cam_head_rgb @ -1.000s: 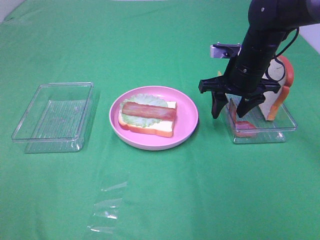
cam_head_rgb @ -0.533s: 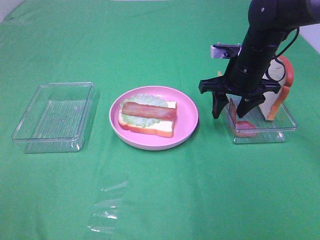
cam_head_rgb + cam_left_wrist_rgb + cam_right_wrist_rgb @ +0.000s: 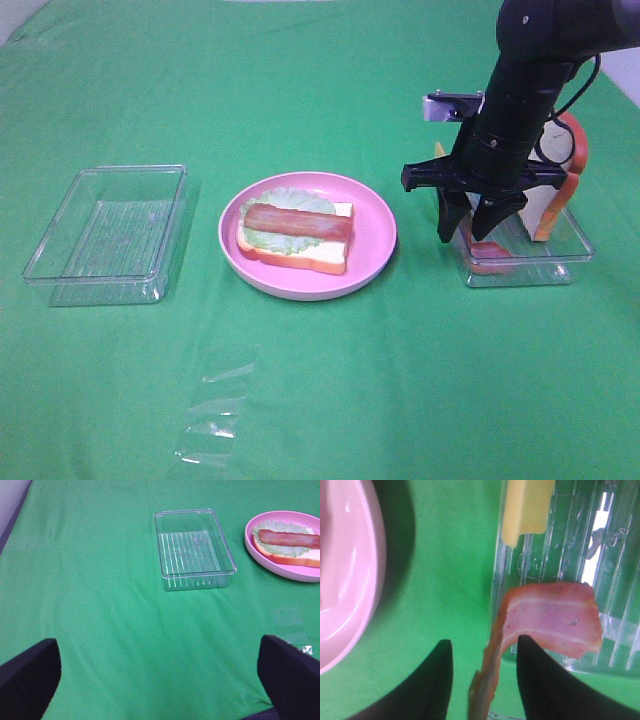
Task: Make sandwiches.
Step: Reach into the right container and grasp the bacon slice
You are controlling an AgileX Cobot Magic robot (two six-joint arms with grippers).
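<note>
The green cloth (image 3: 320, 90) spreads under both pincers. The right pincer (image 3: 468, 235) points straight down over the near-left corner of a clear tray (image 3: 560, 265), so most of that tray lies behind it and off to its right. A second clear tray (image 3: 105, 290) sits well apart from the right pincer, far on its left side. It lies ahead of the left pincer (image 3: 160, 675), whose two fingers stand wide apart with only cloth between them. The round pink plate (image 3: 375, 215) sits just beside the right pincer on its left, and holds the open sandwich (image 3: 295, 235): a bread slice, a lettuce leaf and a bacon strip on top. Bread slices (image 3: 555, 195) lean upright in the tray behind and to the right of the right pincer. A loose bacon strip (image 3: 550, 620) lies in the tray with one end curling up over the tray wall and rising between the right pincer's fingers (image 3: 535, 680). The jaws are part open, with a gap of green showing on each side of the strip. A yellow cheese piece (image 3: 527, 507) rests in the tray just beyond the fingertips. Crumpled clear film (image 3: 215, 420) lies on the cloth far from both.
</note>
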